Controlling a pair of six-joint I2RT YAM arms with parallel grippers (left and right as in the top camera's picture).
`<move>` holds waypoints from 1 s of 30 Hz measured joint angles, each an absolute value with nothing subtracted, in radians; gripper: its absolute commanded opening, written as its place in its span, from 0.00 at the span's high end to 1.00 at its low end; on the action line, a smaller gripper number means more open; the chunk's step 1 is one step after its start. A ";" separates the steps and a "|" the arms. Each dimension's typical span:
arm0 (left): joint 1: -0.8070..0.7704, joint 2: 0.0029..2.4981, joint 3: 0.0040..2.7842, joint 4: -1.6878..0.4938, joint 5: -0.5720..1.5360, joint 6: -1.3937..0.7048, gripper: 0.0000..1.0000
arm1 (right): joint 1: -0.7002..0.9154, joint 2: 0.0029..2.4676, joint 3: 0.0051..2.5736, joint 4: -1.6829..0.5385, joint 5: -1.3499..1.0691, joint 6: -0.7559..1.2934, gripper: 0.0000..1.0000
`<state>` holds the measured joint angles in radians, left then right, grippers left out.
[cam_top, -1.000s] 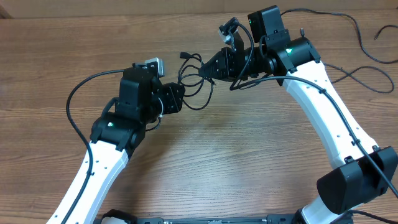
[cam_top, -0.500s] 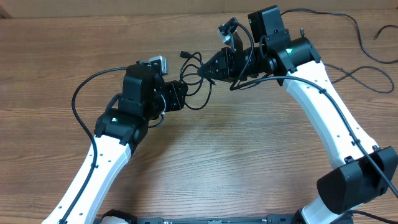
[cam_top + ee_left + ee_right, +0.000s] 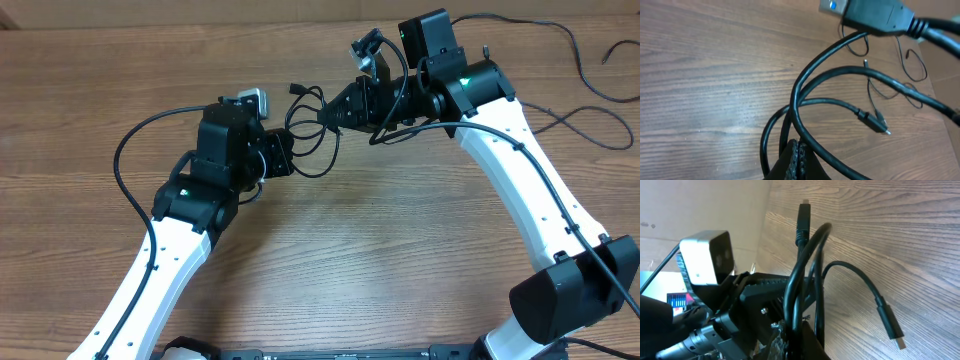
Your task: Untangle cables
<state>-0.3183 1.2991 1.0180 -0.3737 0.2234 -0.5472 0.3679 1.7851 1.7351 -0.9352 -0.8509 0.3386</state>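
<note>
1. Cables [image 3: 312, 128] hang as a tangle of black loops in the air between the two grippers, above the back middle of the wooden table [image 3: 80, 90].
2. On the tangle's lower left side the left gripper [image 3: 284, 153] is clenched on the cords. In the left wrist view its fingertips [image 3: 799, 157] are pressed together, and the loops spread out from them.
3. On the upper right side the right gripper [image 3: 338, 113] is clamped on the same tangle. In the right wrist view the strands rise straight out of its closed jaws.
4. Several plug ends hang free: a large plug [image 3: 875, 17] with a silver tip, a small plug [image 3: 875, 122] below it, and a dangling plug [image 3: 890, 325] in the right wrist view.
5. The left arm's wrist camera [image 3: 250, 102] sits just beside the tangle and fills a small part of the right wrist view, at its left.
6. Loose thin cords [image 3: 590, 95] lie on the table at the far right, well apart from the tangle, and run off the frame edge.
7. From overhead the gripper bodies cover both grip points, and I cannot tell which strand crosses over which.
</note>
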 measured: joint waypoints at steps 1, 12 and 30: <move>-0.318 1.299 1.018 -0.369 0.221 -0.547 0.96 | 0.368 1.785 1.735 -0.936 -0.846 0.339 0.96; -0.318 1.213 1.018 -0.327 0.210 -0.502 0.88 | 0.368 1.785 1.735 -0.963 -0.763 0.340 0.96; -0.318 1.259 1.018 -0.316 0.382 -0.409 0.44 | 0.368 1.785 1.735 -0.961 -0.782 0.366 0.96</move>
